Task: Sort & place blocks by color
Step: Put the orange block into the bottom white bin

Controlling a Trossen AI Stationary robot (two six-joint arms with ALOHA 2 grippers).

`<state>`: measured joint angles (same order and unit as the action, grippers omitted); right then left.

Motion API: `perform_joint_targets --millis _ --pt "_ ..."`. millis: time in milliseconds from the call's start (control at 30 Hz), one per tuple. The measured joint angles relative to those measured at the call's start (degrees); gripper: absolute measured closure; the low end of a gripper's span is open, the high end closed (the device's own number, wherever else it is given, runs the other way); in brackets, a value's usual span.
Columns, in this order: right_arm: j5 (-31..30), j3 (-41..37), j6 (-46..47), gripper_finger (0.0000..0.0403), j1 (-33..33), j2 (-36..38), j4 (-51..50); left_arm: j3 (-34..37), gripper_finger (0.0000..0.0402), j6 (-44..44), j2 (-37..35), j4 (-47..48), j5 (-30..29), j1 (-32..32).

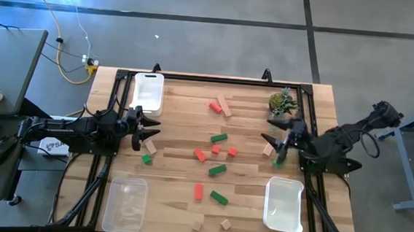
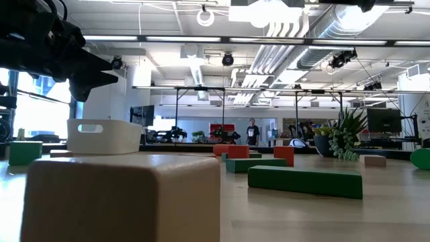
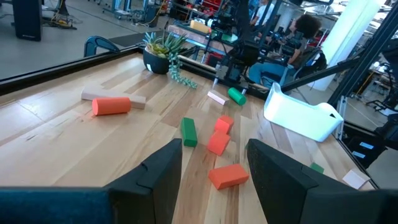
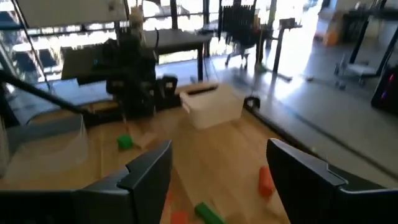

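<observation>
Tan block [image 2: 124, 198] fills the low view's lower left foreground. Red, green and tan blocks [image 1: 217, 169] lie scattered across the desk [image 1: 184, 129] at frame centre. Left pincer [image 1: 146, 128] at mid-left and right pincer [image 1: 276, 144] at mid-right are both part open, holding nothing.

Red, green and tan blocks [image 1: 219, 138]; white trays [image 1: 148, 91].
</observation>
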<state>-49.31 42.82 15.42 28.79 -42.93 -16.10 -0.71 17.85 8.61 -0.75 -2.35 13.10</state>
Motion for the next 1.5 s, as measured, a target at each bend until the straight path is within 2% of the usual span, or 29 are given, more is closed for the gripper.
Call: perform_joint_targets --millis 133,267,567,833,1500 --pt "8.59 2.58 8.34 0.0153 -6.27 -3.53 -7.75 0.0 0.0232 0.0 -0.01 0.0 0.0 0.0" --pt "17.54 3.22 10.8 0.0153 -11.4 -7.69 -8.46 0.0 0.0232 -0.01 0.01 0.0 0.0 0.0" --pt "28.66 3.24 11.74 0.0153 -17.3 -18.36 -8.5 0.0 0.0232 0.0 -0.01 0.0 0.0 0.0" --pt "29.44 3.24 6.6 0.0153 -17.68 -28.71 -7.85 0.0 0.0232 -0.02 -0.01 0.0 -0.01 0.0" --pt "30.41 3.24 6.92 0.0153 -20.22 -47.09 1.51 0.02 0.0232 -0.02 0.0 0.01 -0.01 0.0"
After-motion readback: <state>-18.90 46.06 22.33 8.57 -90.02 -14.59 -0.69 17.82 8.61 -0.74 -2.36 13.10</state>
